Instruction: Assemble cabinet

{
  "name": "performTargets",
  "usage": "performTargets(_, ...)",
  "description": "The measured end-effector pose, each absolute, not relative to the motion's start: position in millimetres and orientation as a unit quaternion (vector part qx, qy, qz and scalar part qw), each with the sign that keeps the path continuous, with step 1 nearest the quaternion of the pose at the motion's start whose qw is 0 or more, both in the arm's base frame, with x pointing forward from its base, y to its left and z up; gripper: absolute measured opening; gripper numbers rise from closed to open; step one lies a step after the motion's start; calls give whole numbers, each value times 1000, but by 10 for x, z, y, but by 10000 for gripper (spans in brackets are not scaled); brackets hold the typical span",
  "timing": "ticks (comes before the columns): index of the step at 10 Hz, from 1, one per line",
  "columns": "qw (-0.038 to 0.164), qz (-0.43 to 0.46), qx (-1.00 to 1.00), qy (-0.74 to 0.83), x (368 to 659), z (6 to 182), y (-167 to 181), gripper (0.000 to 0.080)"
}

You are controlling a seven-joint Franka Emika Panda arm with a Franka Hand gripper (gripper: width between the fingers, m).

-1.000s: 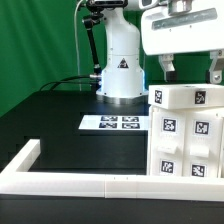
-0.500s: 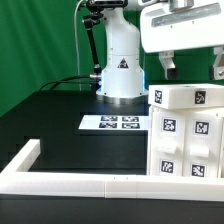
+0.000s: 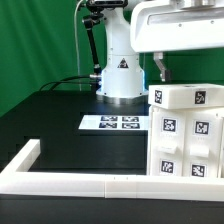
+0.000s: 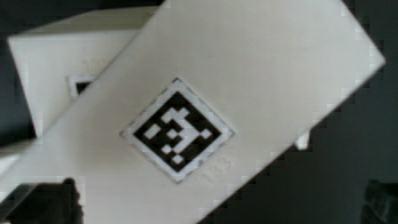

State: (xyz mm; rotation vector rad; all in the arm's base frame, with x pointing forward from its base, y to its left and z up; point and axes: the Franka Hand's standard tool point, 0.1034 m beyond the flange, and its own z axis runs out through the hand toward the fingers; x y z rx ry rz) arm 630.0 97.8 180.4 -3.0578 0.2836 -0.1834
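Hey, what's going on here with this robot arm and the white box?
A Franka arm's two-finger gripper hovers just above a white plastic boxy cabinet covered in black-and-white square tags, standing on the black table at the exterior view's right. The fingers are spread and hold nothing. The wrist view looks down at a tagged face of the cabinet. A flat white marker board lies in front of the arm's base, and a long white rail borders the table.

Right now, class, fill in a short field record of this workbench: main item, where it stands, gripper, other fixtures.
main item: cabinet, white, tagged faces
position: on the black table, at the exterior view's right
gripper: gripper above the cabinet, fingers apart, touching nothing visible
wrist view: tagged white cabinet face fills the frame
marker board: marker board, flat on the table
border: white rail along the table's near edge
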Motion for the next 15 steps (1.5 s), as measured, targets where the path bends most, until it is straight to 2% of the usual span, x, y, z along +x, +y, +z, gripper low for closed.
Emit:
performTargets(4, 23, -64, -996, -50, 6304, 1801, 945, 797)
performTargets(9, -6, -64, -922, -383, 6305, 1796, 901, 797)
performTargets(15, -30, -52, -825, -562, 6281, 1772, 857, 797)
